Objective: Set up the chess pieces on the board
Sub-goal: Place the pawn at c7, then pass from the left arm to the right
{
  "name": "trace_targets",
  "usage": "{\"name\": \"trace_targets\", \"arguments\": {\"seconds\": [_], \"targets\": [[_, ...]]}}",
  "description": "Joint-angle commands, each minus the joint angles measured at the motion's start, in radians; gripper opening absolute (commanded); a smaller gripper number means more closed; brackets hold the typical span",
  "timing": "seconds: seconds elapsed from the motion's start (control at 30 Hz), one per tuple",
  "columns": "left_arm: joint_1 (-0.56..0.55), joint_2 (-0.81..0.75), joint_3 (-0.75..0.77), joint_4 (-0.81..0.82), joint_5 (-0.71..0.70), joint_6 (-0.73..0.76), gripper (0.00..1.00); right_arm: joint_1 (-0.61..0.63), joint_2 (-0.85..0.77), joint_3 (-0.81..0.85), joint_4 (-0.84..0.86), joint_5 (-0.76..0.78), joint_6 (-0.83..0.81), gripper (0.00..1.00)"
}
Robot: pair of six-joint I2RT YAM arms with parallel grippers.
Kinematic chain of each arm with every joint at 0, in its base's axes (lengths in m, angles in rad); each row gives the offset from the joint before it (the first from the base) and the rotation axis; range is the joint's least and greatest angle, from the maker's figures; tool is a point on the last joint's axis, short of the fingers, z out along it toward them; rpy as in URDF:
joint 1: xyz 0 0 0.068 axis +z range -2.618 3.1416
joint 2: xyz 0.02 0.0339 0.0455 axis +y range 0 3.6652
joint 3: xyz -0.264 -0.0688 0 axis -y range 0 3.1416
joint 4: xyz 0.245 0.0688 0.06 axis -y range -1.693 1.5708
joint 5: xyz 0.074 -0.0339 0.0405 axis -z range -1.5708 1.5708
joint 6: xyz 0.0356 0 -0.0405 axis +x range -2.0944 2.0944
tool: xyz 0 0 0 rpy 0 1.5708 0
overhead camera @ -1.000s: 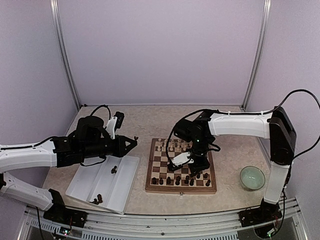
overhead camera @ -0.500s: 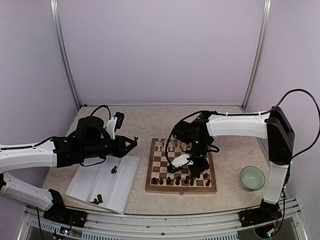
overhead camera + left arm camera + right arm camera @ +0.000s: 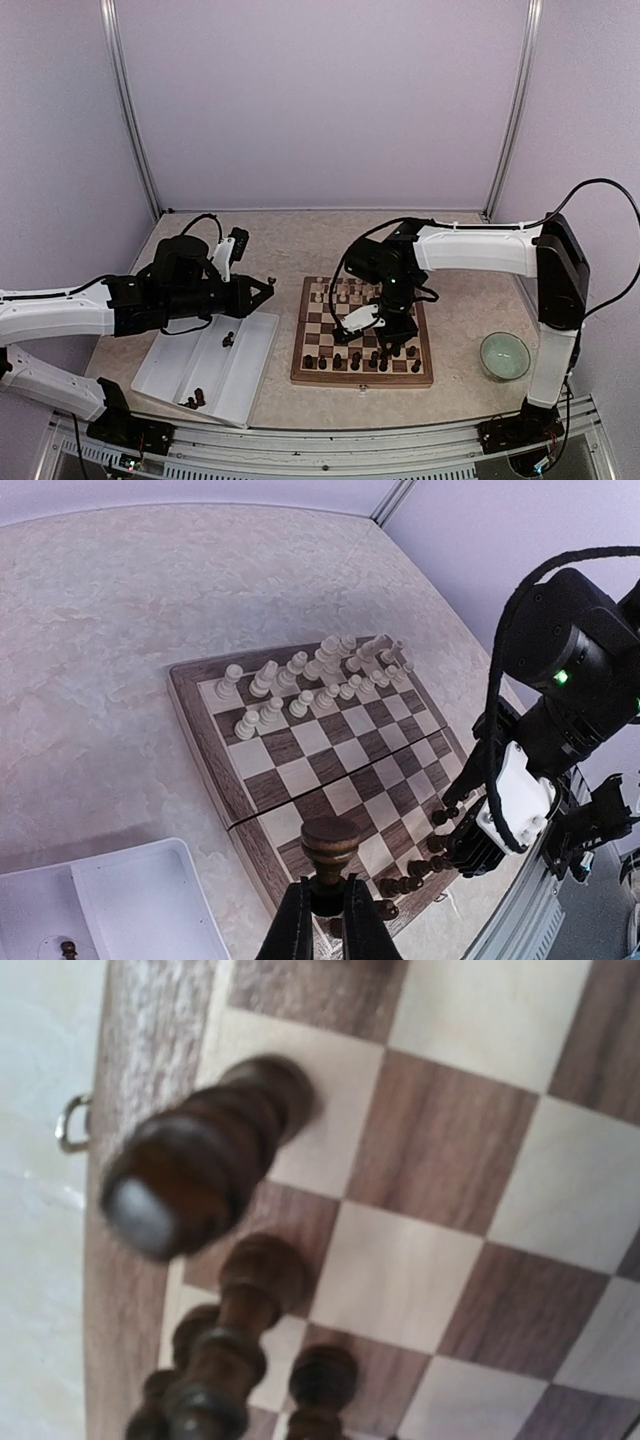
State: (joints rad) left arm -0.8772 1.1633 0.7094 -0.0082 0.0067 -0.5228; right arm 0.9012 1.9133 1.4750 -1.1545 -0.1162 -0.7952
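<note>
Board [image 3: 330, 325] with an arm on each side, one dark piece held in the air

Left gripper [image 3: 265, 290] hangs just left of the board, near the far corner of the white tray [image 3: 215, 380], its fingers [image 3: 297, 920] pressed together on the stem of a dark piece [image 3: 330, 845]. The right gripper [image 3: 385, 345] is down among the dark chess pieces [image 3: 340, 360] on the board's near rows. Its own camera shows only blurred dark figures and squares by the board's edge, so I cannot tell whether it is apart or together. Cream pieces [image 3: 300, 695] fill the two far rows. A few dark figures [image 3: 193, 401] lie in the tray, and a green bowl [image 3: 504, 355] sits on the table right of the board.
</note>
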Motion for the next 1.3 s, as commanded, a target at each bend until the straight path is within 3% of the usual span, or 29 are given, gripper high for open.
{"name": "trace_targets", "arguments": {"seconds": [0.0,0.2,0.27,0.47,1.1,1.27], "targets": [[-0.003,-0.001,0.007,0.011,0.071,0.001,0.02,-0.011,-0.086,0.040,-0.033,-0.009,-0.022,0.29],[-0.003,0.103,0.102,-0.067,0.339,0.032,0.02,-0.068,-0.207,0.105,0.072,-0.122,-0.080,0.30],[-0.002,0.148,0.149,-0.104,0.424,0.036,0.02,-0.061,-0.261,0.079,0.151,-0.148,-0.106,0.34],[-0.008,0.294,0.268,-0.153,0.616,0.013,0.02,0.013,-0.299,0.070,0.251,-0.100,-0.166,0.41],[-0.061,0.426,0.334,-0.043,0.720,-0.084,0.05,0.244,-0.269,-0.037,0.325,0.108,-0.198,0.40],[-0.061,0.425,0.329,-0.027,0.724,-0.089,0.05,0.253,-0.262,-0.047,0.327,0.132,-0.197,0.32]]}}
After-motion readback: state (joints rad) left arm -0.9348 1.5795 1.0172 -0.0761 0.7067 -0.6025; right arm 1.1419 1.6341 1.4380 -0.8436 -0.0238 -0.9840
